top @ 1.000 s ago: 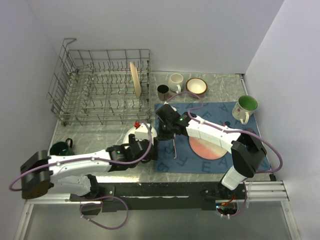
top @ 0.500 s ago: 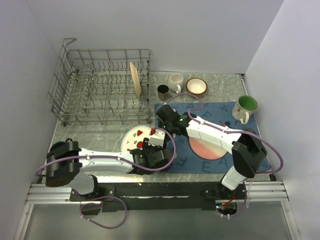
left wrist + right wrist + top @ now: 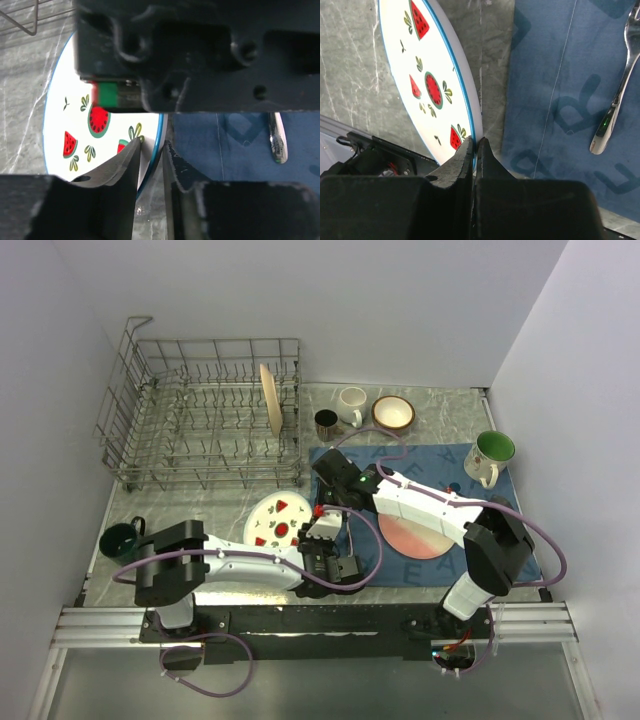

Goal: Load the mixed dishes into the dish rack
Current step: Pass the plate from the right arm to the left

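A white plate with watermelon prints and a blue rim (image 3: 272,522) (image 3: 65,115) (image 3: 435,75) lies tilted on the marble table, between the dish rack (image 3: 200,430) and the blue placemat. My right gripper (image 3: 322,506) (image 3: 475,142) is shut on its right rim. My left gripper (image 3: 312,533) (image 3: 151,145) straddles the same rim a little nearer to me. One finger lies over the plate's face and the other outside the rim, with a thin gap still showing. A tan plate (image 3: 268,398) stands in the rack.
On the blue placemat (image 3: 440,470) lie a pink plate (image 3: 415,537) and a metal fork (image 3: 277,142) (image 3: 615,105). A dark mug (image 3: 326,423), a white mug (image 3: 352,403) and a brown-rimmed bowl (image 3: 394,412) stand behind it. A green-lined mug (image 3: 490,455) is at right, a dark green mug (image 3: 122,537) at left.
My left arm has swung right along the front of the plate, and its jaws have narrowed around the rim. My right gripper has kept its grip and place.
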